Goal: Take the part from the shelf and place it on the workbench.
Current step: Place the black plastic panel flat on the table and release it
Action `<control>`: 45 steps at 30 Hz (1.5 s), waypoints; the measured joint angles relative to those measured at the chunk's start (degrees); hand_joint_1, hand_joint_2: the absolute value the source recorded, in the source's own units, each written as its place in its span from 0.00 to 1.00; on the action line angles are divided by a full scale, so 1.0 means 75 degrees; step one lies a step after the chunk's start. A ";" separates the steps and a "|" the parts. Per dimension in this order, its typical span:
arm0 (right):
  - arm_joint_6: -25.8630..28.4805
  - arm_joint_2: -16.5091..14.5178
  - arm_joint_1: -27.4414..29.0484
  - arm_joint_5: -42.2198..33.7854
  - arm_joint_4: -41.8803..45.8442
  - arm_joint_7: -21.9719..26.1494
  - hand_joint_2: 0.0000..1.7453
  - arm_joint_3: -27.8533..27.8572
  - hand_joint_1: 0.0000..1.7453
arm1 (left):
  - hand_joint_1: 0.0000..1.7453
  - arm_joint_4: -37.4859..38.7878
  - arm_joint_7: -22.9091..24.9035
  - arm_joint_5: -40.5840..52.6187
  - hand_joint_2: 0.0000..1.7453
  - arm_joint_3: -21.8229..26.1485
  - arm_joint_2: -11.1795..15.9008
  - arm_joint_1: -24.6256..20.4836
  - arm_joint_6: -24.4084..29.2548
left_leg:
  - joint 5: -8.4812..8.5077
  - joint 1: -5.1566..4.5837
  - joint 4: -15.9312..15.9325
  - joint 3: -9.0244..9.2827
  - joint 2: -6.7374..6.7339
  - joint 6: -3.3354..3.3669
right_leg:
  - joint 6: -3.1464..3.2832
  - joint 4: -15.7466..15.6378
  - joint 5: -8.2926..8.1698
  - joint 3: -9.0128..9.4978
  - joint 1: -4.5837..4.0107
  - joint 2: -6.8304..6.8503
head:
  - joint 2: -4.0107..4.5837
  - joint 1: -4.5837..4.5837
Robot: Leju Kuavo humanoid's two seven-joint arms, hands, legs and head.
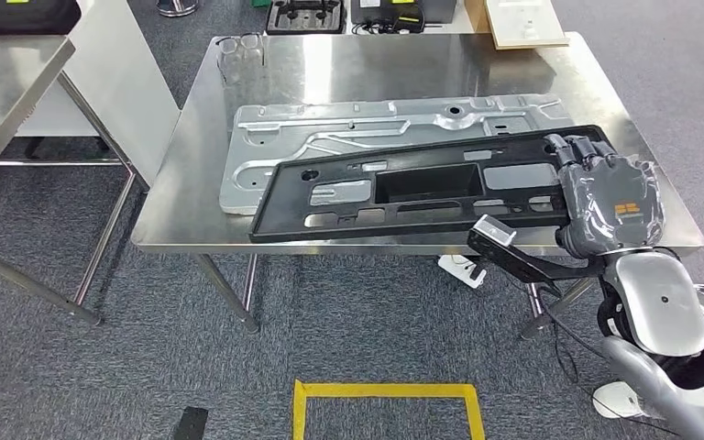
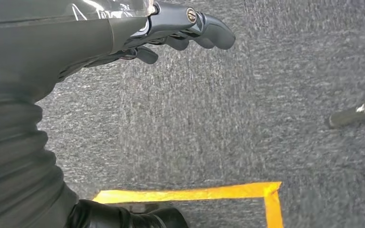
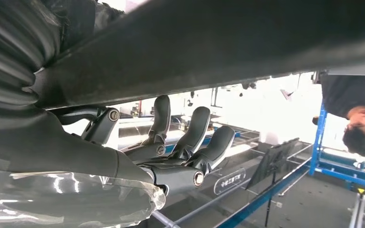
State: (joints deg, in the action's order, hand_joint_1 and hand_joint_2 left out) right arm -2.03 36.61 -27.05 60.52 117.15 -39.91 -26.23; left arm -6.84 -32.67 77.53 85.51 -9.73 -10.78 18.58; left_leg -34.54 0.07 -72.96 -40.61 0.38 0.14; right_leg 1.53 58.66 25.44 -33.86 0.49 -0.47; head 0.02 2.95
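Right hand (image 1: 605, 188) grips the long black plastic frame (image 1: 422, 188) by its end; lower it flat onto the steel worktop (image 1: 192, 174); left hand (image 2: 180, 28) hangs empty, fingers loose.

A factory workshop: steel workbench (image 1: 192, 197), yellow floor tape (image 1: 387, 392), blue racking (image 3: 319, 147).

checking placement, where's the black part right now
In the head view the black part is held above the steel workbench, overlapping the silver panel near the front edge, its right end under the right hand.
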 joint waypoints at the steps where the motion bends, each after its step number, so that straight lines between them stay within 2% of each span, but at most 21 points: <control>1: -0.0015 0.0017 0.0024 -0.0013 -0.0010 0.0000 1.00 0.0035 1.00 | 0.00 0.0000 0.0001 0.0007 1.00 0.0007 0.0000 0.0002 -0.0003 | 0.0240 0.0004 0.0340 0.0031 -0.0001 0.0013 | -0.0018 0.0001 0.0084 0.0120 0.0000 -0.0002 | 0.0000 0.0000; 3: -0.0074 0.0041 0.0061 -0.0073 -0.0043 0.0000 1.00 0.0114 1.00 | 0.00 0.0000 0.0004 0.0036 1.00 0.0029 0.0003 0.0006 -0.0009 | 0.1048 -0.0027 0.1300 0.0208 0.0000 0.0105 | -0.0069 0.0001 0.0250 0.0312 -0.0004 -0.0010 | 0.0000 -0.0002; 5: -0.0146 0.0071 0.0112 -0.0221 -0.0106 -0.0004 1.00 0.0227 1.00 | 0.00 0.0000 0.0009 0.0079 1.00 0.0063 0.0007 0.0006 -0.0020 | 0.1476 -0.0081 0.1864 0.0343 0.0007 0.0226 | -0.0163 -0.0003 0.0379 0.0422 -0.0002 -0.0035 | 0.0000 -0.0003; 9: -0.0189 0.0280 0.0309 -0.0530 -0.0287 -0.0003 1.00 0.0544 1.00 | 0.00 0.0001 0.0016 0.0178 1.00 0.0117 0.0000 -0.0023 -0.0052 | 0.1403 -0.0100 0.2103 0.0661 0.0018 0.0425 | -0.0343 0.0275 0.0438 0.0490 0.0026 -0.0025 | 0.0000 -0.0015; 10: -0.0189 0.0356 0.0357 -0.0570 -0.0347 -0.0004 1.00 0.0645 1.00 | 0.00 0.0002 0.0017 0.0203 1.00 0.0125 -0.0001 -0.0037 -0.0055 | 0.1381 -0.0092 0.2141 0.0774 0.0022 0.0467 | -0.0374 0.0571 0.0492 0.0338 0.0039 -0.0016 | -0.0001 -0.0027; 13: -0.0191 0.0525 0.0543 -0.0629 -0.0517 -0.0013 1.00 0.0952 1.00 | 0.00 0.0003 0.0026 0.0245 1.00 0.0138 -0.0001 -0.0048 -0.0055 | 0.1210 -0.0087 0.2167 0.0989 0.0027 0.0528 | -0.0448 0.1837 0.0945 -0.0587 0.0061 -0.0008 | -0.0001 -0.0060; 15: -0.0195 0.0592 0.0655 -0.0640 -0.0605 -0.0015 1.00 0.1104 1.00 | 0.00 0.0004 0.0031 0.0248 1.00 0.0146 -0.0001 -0.0037 -0.0055 | 0.1031 -0.0087 0.2157 0.1189 0.0033 0.0517 | -0.0494 0.2006 0.1124 -0.0973 0.0078 -0.0004 | -0.0001 -0.0058; 16: -0.0198 0.0625 0.0697 -0.0641 -0.0645 -0.0015 1.00 0.1161 1.00 | 0.00 0.0006 0.0033 0.0248 1.00 0.0149 -0.0003 -0.0035 -0.0055 | 0.0929 -0.0083 0.2147 0.1314 0.0036 0.0506 | -0.0509 0.1760 0.0978 -0.1006 0.0085 -0.0001 | -0.0001 -0.0060; 18: -0.0206 0.0683 0.0756 -0.0642 -0.0721 -0.0013 1.00 0.1259 1.00 | 0.00 0.0010 0.0034 0.0248 1.00 0.0152 -0.0009 -0.0033 -0.0055 | 0.0703 -0.0086 0.2106 0.1545 0.0044 0.0451 | -0.0496 0.0834 0.0118 -0.0921 0.0090 0.0021 | 0.0000 -0.0064; 20: -0.0210 0.0713 0.0794 -0.0653 -0.0783 -0.0012 1.00 0.1334 1.00 | 0.00 0.0012 0.0037 0.0247 1.00 0.0157 -0.0017 -0.0033 -0.0055 | 0.0500 -0.0111 0.2070 0.1645 0.0056 0.0361 | -0.0416 0.0209 -0.0529 -0.0851 0.0064 0.0035 | -0.0001 -0.0068; 23: -0.0229 0.0782 0.0852 -0.0666 -0.0827 -0.0002 1.00 0.1421 1.00 | 0.00 0.0012 0.0039 0.0256 1.00 0.0162 -0.0017 -0.0062 -0.0055 | 0.0388 -0.0143 0.1962 0.1705 0.0047 0.0254 | -0.0248 0.0123 -0.0525 -0.0744 0.0080 0.0020 | -0.0001 -0.0076; 26: -0.0315 0.0827 0.0882 -0.0642 -0.0850 -0.0002 1.00 0.1509 1.00 | 0.00 0.0012 0.0032 0.0291 1.00 0.0169 -0.0009 -0.0101 -0.0052 | 0.0371 -0.0113 0.1036 0.1200 0.0024 0.0132 | -0.0133 0.0085 -0.0360 -0.0527 0.0111 0.0031 | -0.0001 -0.0066; 28: -0.0343 0.0845 0.0970 -0.0662 -0.0868 -0.0003 1.00 0.1579 1.00 | 0.00 0.0012 0.0031 0.0307 1.00 0.0181 -0.0009 -0.0096 -0.0040 | -0.0001 -0.0077 0.0193 0.0549 0.0011 0.0066 | -0.0104 0.0083 -0.0222 -0.0374 0.0108 0.0035 | -0.0001 -0.0060; 30: -0.0342 0.0892 0.1134 -0.0721 -0.0885 -0.0003 1.00 0.1658 1.00 | 0.00 0.0012 0.0045 0.0317 1.00 0.0197 -0.0009 -0.0066 0.0002 | -0.0341 -0.0063 -0.0057 0.0154 0.0007 0.0053 | -0.0106 0.0090 -0.0063 -0.0166 0.0102 0.0030 | 0.0000 -0.0062; 31: -0.0340 0.0930 0.1228 -0.0754 -0.0900 -0.0003 1.00 0.1698 1.00 | 0.00 0.0012 0.0062 0.0316 1.00 0.0208 -0.0009 -0.0051 0.0034 | -0.0265 -0.0063 0.0148 0.0116 0.0006 0.0071 | -0.0111 0.0093 0.0025 -0.0036 0.0094 0.0029 | 0.0000 -0.0059; 32: -0.0335 0.0970 0.1321 -0.0785 -0.0916 -0.0003 1.00 0.1738 1.00 | 0.00 0.0012 0.0080 0.0311 1.00 0.0225 -0.0009 -0.0042 0.0067 | 0.0026 -0.0069 0.0539 0.0155 0.0007 0.0109 | -0.0119 0.0095 0.0119 0.0099 0.0084 0.0028 | -0.0001 -0.0062; 34: -0.0316 0.1042 0.1495 -0.0823 -0.0960 -0.0003 1.00 0.1816 1.00 | 0.00 0.0012 0.0117 0.0244 1.00 0.0272 -0.0004 -0.0028 0.0136 | 0.0939 -0.0108 0.1429 0.0276 0.0022 0.0225 | -0.0151 0.0099 0.0283 0.0291 0.0067 0.0010 | -0.0001 -0.0066; 36: -0.0263 0.1104 0.1689 -0.0839 -0.1003 -0.0007 1.00 0.1907 1.00 | 0.00 0.0012 0.0149 0.0073 1.00 0.0310 0.0002 -0.0010 0.0220 | 0.1458 -0.0160 0.1806 0.0336 0.0064 0.0323 | -0.0228 0.0113 0.0401 0.0357 0.0063 -0.0032 | -0.0001 -0.0066; 40: -0.0055 0.1317 0.2225 -0.0848 -0.1102 -0.0002 1.00 0.2218 1.00 | 0.00 0.0012 0.0139 -0.0190 1.00 0.0332 -0.0008 -0.0009 0.0290 | 0.1514 -0.0122 0.2012 0.0503 0.0082 0.0405 | -0.0366 0.0272 0.0649 0.0322 0.0057 -0.0036 | -0.0002 -0.0071; 43: 0.0351 0.1404 0.2527 -0.0881 -0.1237 -0.0002 1.00 0.2423 1.00 | 0.00 0.0012 0.0028 -0.0259 1.00 0.0342 0.0007 -0.0013 0.0031 | 0.1463 -0.0109 0.2079 0.0612 0.0077 0.0475 | -0.0443 0.1487 0.1164 -0.0337 0.0087 -0.0013 | 0.0000 -0.0090; 45: 0.0719 0.1418 0.2702 -0.0889 -0.1346 0.0037 1.00 0.2448 1.00 | 0.00 0.0012 -0.0083 -0.0321 1.00 0.0349 0.0016 -0.0005 -0.0179 | 0.1396 -0.0112 0.2056 0.0656 0.0079 0.0486 | -0.0492 0.2039 0.1173 -0.0763 0.0115 -0.0011 | -0.0001 -0.0090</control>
State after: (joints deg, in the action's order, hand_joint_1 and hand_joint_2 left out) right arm 3.36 47.24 -6.79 53.86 107.05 -39.64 -7.87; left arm -6.75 -33.29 75.12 88.13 -9.61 -10.81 17.24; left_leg -24.07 -0.77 -57.54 -35.69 0.97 3.78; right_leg -2.16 73.95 34.24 -39.58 1.35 -0.55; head 0.02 2.27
